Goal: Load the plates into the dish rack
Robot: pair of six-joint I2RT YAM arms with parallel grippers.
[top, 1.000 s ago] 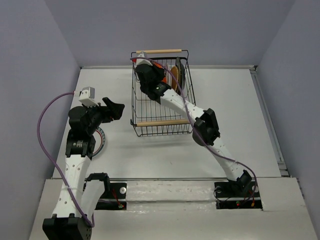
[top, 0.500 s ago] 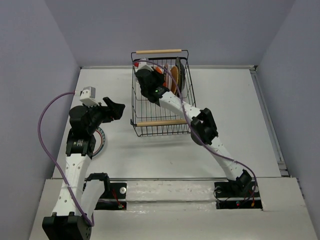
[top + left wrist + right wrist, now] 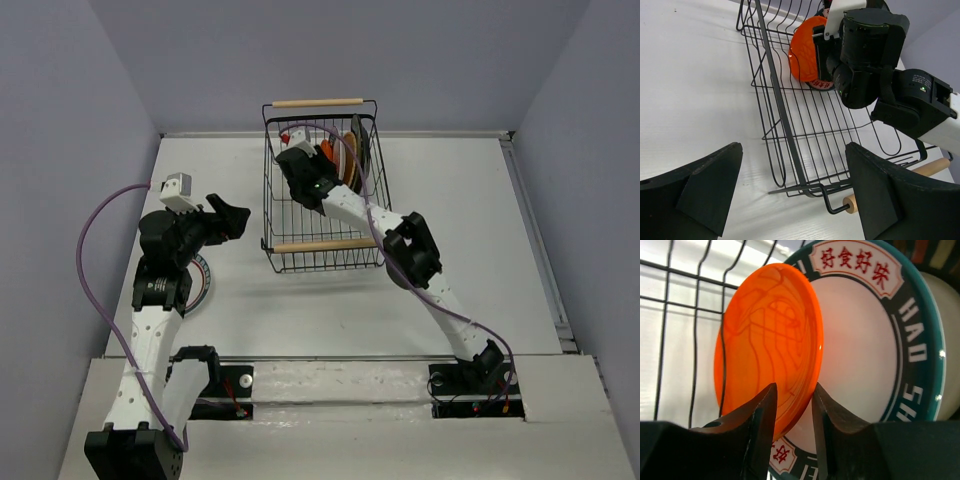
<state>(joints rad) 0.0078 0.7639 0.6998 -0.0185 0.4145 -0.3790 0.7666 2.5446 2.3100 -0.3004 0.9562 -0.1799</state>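
Inside the dish rack (image 3: 325,245) — orange plate (image 3: 765,340), rim in the part-open, opening right end effector (image 3: 794,390)

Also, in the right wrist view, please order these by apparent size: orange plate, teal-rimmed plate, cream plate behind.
1. teal-rimmed plate
2. orange plate, although it is nearer the camera
3. cream plate, mostly hidden, so unsure

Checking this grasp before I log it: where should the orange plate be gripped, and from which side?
By its rim, through the open top of the dish rack, one finger on each face, as the right claw does. The orange plate stands on edge against a teal-rimmed plate, so only the rim can be pinched, and the wire walls likely block a sideways approach.
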